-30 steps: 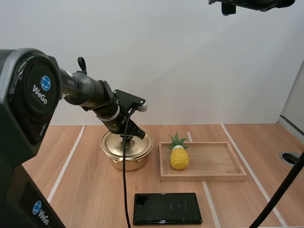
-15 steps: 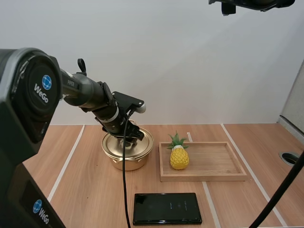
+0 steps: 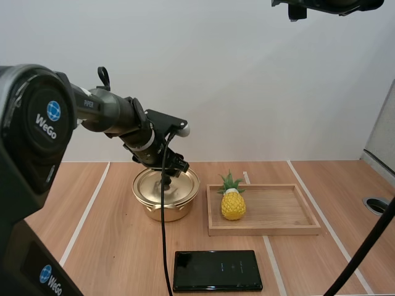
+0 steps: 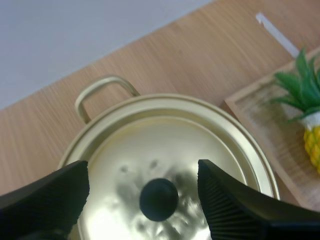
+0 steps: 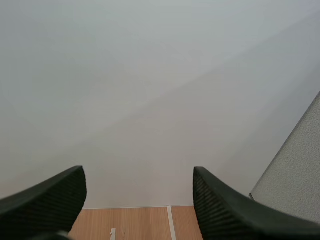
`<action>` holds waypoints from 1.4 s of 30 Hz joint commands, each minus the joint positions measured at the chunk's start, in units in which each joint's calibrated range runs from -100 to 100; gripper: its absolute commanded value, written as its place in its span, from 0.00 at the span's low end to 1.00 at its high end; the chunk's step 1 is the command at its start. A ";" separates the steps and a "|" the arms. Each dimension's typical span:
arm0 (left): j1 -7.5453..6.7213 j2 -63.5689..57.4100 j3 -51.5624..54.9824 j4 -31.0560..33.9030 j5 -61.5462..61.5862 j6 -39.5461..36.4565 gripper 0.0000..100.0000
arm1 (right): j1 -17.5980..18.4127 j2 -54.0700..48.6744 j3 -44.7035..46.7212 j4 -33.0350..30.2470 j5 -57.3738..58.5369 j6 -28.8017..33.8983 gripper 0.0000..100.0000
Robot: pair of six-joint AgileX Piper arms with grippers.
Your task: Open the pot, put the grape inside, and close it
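Observation:
A gold pot point(image 3: 165, 196) stands on the table left of centre with its lid point(image 4: 165, 145) on. The lid's black knob point(image 4: 159, 199) lies between the spread fingers of my left gripper point(image 4: 142, 172), which is open and hovers just above the lid point(image 3: 173, 166), touching nothing. A pot handle point(image 4: 104, 92) shows beyond the lid. A toy pineapple point(image 3: 232, 200) stands at the left end of the wooden tray point(image 3: 278, 216), right of the pot. My right gripper point(image 5: 138, 172) is open, raised high and facing the wall.
A flat black rectangular object point(image 3: 217, 270) lies near the table's front edge, in front of the pot and tray. White tape lines run across the wooden tabletop. Part of my right arm point(image 3: 327, 5) hangs high at the back right.
My left gripper has opened, let go of the lid's knob and lifted slightly off the lid. The lid stays on the pot. The right arm has not moved.

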 commanded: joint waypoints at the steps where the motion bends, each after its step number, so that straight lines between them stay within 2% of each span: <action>1: -0.19 -2.65 -2.67 0.09 -0.33 -2.46 1.00 | -0.28 -0.77 -0.50 -0.73 0.10 0.06 1.00; 13: -0.19 -11.04 -17.04 1.22 -1.97 -7.00 1.00 | -0.28 -0.65 -0.50 -0.73 0.08 0.06 1.00; 23: -0.19 -22.69 -25.78 3.56 -18.01 -7.00 1.00 | -0.28 -0.65 -0.50 -0.49 -0.25 0.06 1.00; 26: -0.12 -25.79 -26.79 3.84 -19.62 -10.04 1.00 | -0.28 -0.65 -0.50 0.55 -0.60 0.06 1.00; 29: 0.82 -28.56 -26.79 4.16 -20.09 -15.64 1.00 | -0.28 -0.65 -0.50 2.27 -1.05 -0.18 1.00; 32: 2.67 -30.68 -26.79 4.82 -20.09 -19.33 1.00 | -0.28 -0.65 -0.50 3.97 -1.72 -1.49 1.00; 33: 3.43 -31.13 -26.79 4.82 -20.09 -19.34 0.96 | -0.28 -0.65 -0.50 4.68 -1.86 -2.53 1.00; 34: 4.21 -31.70 -26.79 4.93 -20.09 -19.34 0.86 | -0.28 -0.65 -0.50 5.53 -2.26 -4.03 1.00; 35: 4.84 -32.09 -26.79 4.97 -20.09 -19.34 0.70 | -0.28 -0.65 -0.50 6.53 -2.29 -5.42 1.00; 36: 5.65 -32.54 -26.79 5.15 -20.09 -19.34 0.51 | -0.28 -0.65 -0.50 7.43 -2.44 -6.36 0.85; 38: 7.24 -33.51 -26.79 5.15 -20.09 -19.34 0.09 | -0.28 -0.65 -0.50 8.44 -2.44 -6.69 0.32; 39: 7.94 -34.04 -26.79 5.20 -19.92 -19.23 0.00 | -0.28 -0.65 -0.50 8.58 -2.24 -6.31 0.08; 40: 8.45 -34.52 -26.79 5.20 -19.54 -19.23 0.00 | -0.28 -0.79 -0.50 8.58 -2.01 -5.29 0.00; 42: 9.46 -35.75 -26.79 5.20 -18.22 -19.23 0.00 | -0.28 -0.91 -0.50 8.70 -2.01 -3.46 0.00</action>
